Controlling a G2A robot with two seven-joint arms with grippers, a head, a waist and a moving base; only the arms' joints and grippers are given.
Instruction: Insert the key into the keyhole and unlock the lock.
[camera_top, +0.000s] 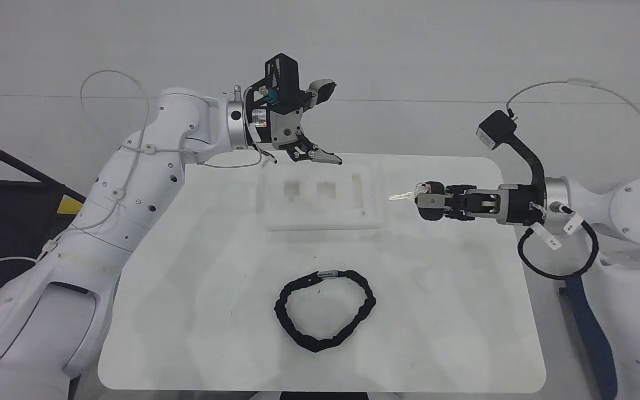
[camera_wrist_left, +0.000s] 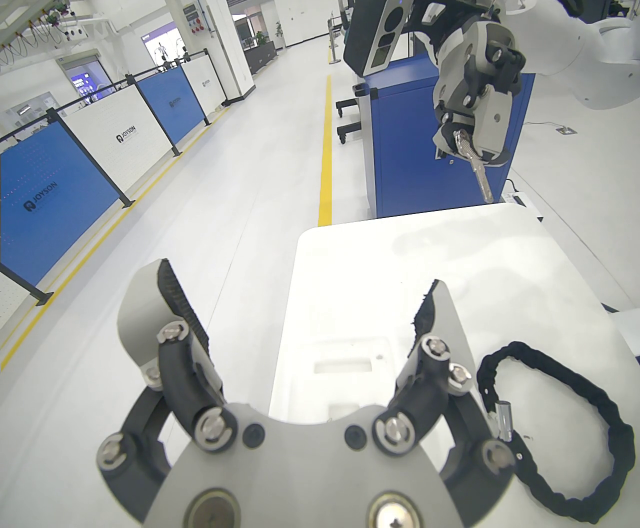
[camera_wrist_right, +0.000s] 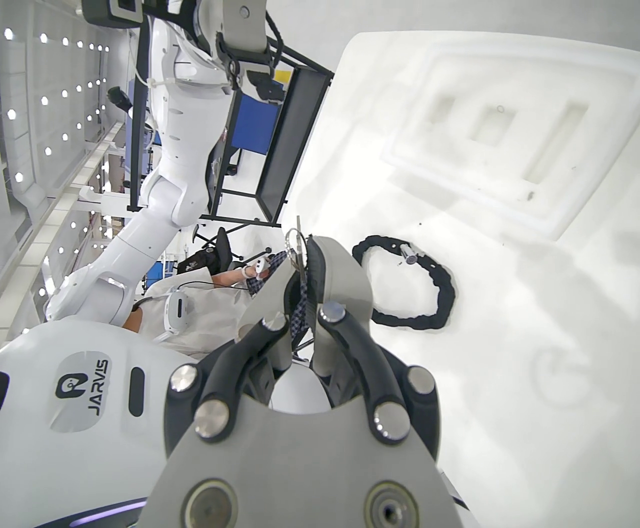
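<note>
Key (camera_wrist_left: 475, 169) pinched in right claw (camera_top: 418, 193), blade pointing toward 9 o'clock in top view, held off the tabletop (camera_top: 450, 300) just past the foam tray's (camera_top: 320, 215) 3 o'clock side. Lock (camera_wrist_right: 415, 320), a black chain loop, lies flat at 6 o'clock of the tray, apart from it. Its metal cylinder end (camera_top: 322, 276) sits at the loop's 12 o'clock. Key and lock well apart. Left claw (camera_wrist_left: 300, 282) spread, holding nothing, at 12 o'clock of the tray.

Room around the chain lock (camera_top: 284, 306)
Bare table (camera_top: 200, 330) rings it on all sides; the white foam tray (camera_top: 320, 212) (low, with shallow recesses) lies beyond it, well apart.
</note>
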